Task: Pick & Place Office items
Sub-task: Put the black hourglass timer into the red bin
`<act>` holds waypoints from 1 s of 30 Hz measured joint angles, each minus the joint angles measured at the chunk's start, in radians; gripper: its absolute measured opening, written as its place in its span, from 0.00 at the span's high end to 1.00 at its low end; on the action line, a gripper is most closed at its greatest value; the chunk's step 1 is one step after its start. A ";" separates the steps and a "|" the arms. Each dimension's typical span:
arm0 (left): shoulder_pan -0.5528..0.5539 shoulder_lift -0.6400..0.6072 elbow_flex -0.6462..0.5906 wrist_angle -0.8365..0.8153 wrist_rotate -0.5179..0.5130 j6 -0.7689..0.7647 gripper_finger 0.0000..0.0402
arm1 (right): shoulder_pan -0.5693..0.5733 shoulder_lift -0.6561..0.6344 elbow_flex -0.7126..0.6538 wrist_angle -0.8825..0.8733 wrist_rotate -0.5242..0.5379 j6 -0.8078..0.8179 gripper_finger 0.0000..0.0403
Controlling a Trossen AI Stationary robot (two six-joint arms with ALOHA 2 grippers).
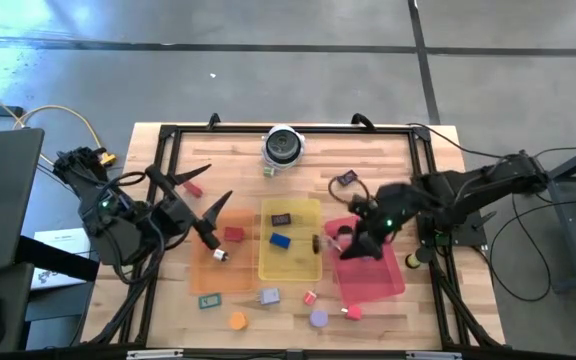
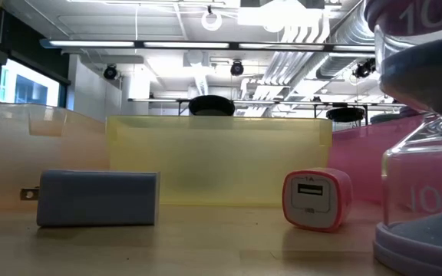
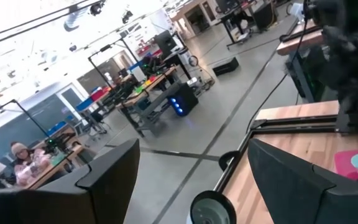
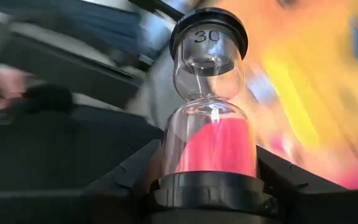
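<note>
My right gripper point(image 1: 348, 243) is over the left edge of the red tray point(image 1: 378, 275) and is shut on a small hourglass point(image 4: 209, 93) with black end caps and pink sand. Its free cap is marked 30. My left gripper point(image 1: 208, 188) hangs open and level over the table's left part, above the orange tray point(image 1: 230, 262), holding nothing. A blue block point(image 1: 280, 240) and a black block point(image 1: 281, 218) lie in the yellow tray point(image 1: 290, 265). A red block point(image 1: 233, 234) lies in the orange tray. Several more small items lie near the table's near edge. My right gripper pinches the hourglass by one black end cap point(image 4: 210, 194), with a finger point(image 4: 129, 180) on either side of it. The glass sticks out ahead of the fingers, its cap marked 30 point(image 4: 207, 36) farthest from them. The pink sand sits in the bulb nearest the fingers.
A round silver-and-black object point(image 1: 282, 146) stands at the far edge. A grey charger block point(image 2: 98, 198), a pink-and-white charger point(image 2: 317, 199) and a purple hourglass point(image 2: 428, 153) stand in front of the trays near the table's near edge. A black frame point(image 1: 168, 135) rims the table.
</note>
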 joint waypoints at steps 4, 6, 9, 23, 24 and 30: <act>0.016 0.000 0.000 0.000 -0.001 0.000 0.27 | 0.079 0.003 0.000 -0.175 0.054 0.145 0.54; 0.024 0.000 0.000 0.000 -0.001 0.000 0.27 | 0.114 0.008 0.000 -0.255 0.055 0.212 0.54; 0.036 0.000 0.000 0.000 -0.001 0.000 0.27 | 0.152 0.025 0.000 -0.349 0.057 0.312 0.54; 0.103 0.000 0.000 -0.006 0.000 0.000 0.27 | 0.204 0.178 -0.001 -0.552 -0.101 0.421 0.54; 0.103 0.000 0.000 -0.007 0.000 0.000 0.27 | 0.204 0.198 -0.001 -0.564 -0.119 0.414 0.54; 0.103 0.000 0.000 -0.074 0.000 -0.022 0.27 | 0.184 0.300 -0.001 -0.569 -0.177 0.306 0.54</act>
